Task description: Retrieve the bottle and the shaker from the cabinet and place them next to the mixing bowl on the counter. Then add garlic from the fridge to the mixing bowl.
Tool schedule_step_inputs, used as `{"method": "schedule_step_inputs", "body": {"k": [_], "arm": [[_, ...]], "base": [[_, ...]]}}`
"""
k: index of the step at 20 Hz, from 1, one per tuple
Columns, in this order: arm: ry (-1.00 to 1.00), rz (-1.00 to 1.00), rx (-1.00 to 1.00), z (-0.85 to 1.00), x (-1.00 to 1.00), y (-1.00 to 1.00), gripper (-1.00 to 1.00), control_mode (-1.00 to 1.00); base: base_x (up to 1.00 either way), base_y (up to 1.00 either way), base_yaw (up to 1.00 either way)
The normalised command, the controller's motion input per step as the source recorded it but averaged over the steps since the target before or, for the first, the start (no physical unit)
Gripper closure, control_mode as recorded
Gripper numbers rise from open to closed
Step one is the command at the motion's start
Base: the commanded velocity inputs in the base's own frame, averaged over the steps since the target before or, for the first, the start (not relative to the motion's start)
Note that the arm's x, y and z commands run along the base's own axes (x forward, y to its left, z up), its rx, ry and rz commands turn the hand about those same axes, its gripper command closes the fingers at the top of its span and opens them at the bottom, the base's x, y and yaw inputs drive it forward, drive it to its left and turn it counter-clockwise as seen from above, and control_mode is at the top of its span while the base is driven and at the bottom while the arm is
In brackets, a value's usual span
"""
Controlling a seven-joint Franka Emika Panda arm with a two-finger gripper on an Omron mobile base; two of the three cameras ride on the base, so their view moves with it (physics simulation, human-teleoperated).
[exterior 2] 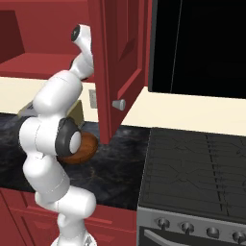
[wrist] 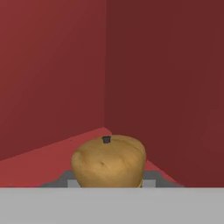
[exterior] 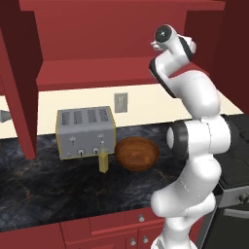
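Observation:
In the hand view a rounded tan shaker point(wrist: 108, 161) with a small dark knob on top stands on the red cabinet shelf, close to the back corner. My gripper point(wrist: 108, 178) is around it, one grey finger on each side, but it is not shut on the shaker. The arm point(exterior: 194, 97) reaches up into the open cabinet. Down on the dark counter stands the yellow bottle point(exterior: 103, 160), just left of the brown wooden mixing bowl point(exterior: 137, 153), which the arm partly hides from the other side point(exterior 2: 82, 148). The fridge and the garlic are out of view.
A silver toaster point(exterior: 85, 132) stands behind the bottle. The cabinet's open red door point(exterior 2: 115, 62) hangs to the right of the arm, with its knob point(exterior 2: 118, 104) facing the stove point(exterior 2: 192, 168). Another open door point(exterior: 19, 97) hangs at the left.

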Motion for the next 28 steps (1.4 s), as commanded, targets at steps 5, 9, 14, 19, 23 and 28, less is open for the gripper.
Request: {"method": "schedule_step_inputs", "body": {"k": [5,9,14,19,23,28], "arm": [[-0.39,-0.07,-0.08,0.00,-0.71,0.25,1.00,-1.00],[-0.25,-0.01,-0.04,0.00,-1.00,0.42,1.00,-1.00],[-0.10,0.01,-0.01,0.28,-1.00,0.22,1.00,-1.00],[-0.02,0.04,0.00,0.06,-1.00,0.03,1.00,-1.00],[0.00,0.07,0.00,0.00,-1.00,0.09,1.00,-1.00],[0.06,0.14,-0.01,-0.09,-0.90,0.20,1.00,-1.00]], "base": [[0.00,0.00,0.00],[0.00,0.00,0.00],[0.00,0.00,0.00],[0.00,0.00,0.00],[0.00,0.00,0.00],[0.00,0.00,0.00]]}}
